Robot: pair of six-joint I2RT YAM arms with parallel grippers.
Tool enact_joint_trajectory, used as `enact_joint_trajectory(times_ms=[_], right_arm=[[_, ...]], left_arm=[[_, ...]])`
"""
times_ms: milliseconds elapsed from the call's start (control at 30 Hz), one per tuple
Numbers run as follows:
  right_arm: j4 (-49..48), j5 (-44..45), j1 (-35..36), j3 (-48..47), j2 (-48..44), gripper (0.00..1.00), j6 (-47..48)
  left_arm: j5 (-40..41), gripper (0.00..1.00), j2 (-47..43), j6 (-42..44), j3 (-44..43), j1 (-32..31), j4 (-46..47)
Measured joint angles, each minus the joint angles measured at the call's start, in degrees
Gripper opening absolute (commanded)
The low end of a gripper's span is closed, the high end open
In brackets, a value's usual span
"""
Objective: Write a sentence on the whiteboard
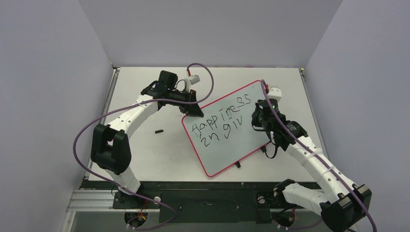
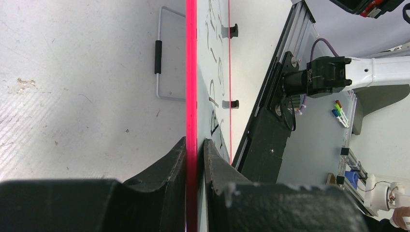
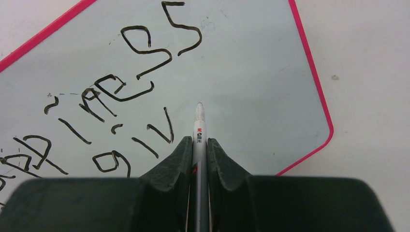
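Right wrist view: the right gripper (image 3: 199,144) pinches a marker (image 3: 199,118), tip near "giv" of the sentence (image 3: 121,92) on the whiteboard (image 3: 251,87); the left gripper (image 2: 195,145) clamps the whiteboard's edge.

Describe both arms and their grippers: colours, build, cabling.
Both the left arm and right arm have white links with bulky black joint housings. A purple cable loops along each. The left gripper and right gripper have matte black, wedge-shaped fingers.

Materials and surface finish
Black plastic of right gripper (image 3: 198,145): matt, grainy. Between its fingers, marker (image 3: 199,130): smooth plastic. Ahead, whiteboard (image 3: 251,96): smooth, faintly glossy. Table (image 3: 367,72): matt, scuffed.
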State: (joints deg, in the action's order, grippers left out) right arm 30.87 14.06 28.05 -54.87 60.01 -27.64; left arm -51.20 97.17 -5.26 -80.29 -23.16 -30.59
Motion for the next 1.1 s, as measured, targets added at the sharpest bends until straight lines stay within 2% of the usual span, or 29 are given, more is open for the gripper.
enact_joint_trajectory(times_ms=[667,1100], right_arm=[[-3.4,-5.7,-1.8,0.4,5.4,0.0,-0.5],[-4.9,-6.3,-1.9,2.7,4.1,0.0,-1.3]], left_arm=[[0.0,0.0,-0.4,0.0,0.3,-0.1,0.0],[0.3,0.0,-0.5,0.0,0.5,-0.1,-0.1]])
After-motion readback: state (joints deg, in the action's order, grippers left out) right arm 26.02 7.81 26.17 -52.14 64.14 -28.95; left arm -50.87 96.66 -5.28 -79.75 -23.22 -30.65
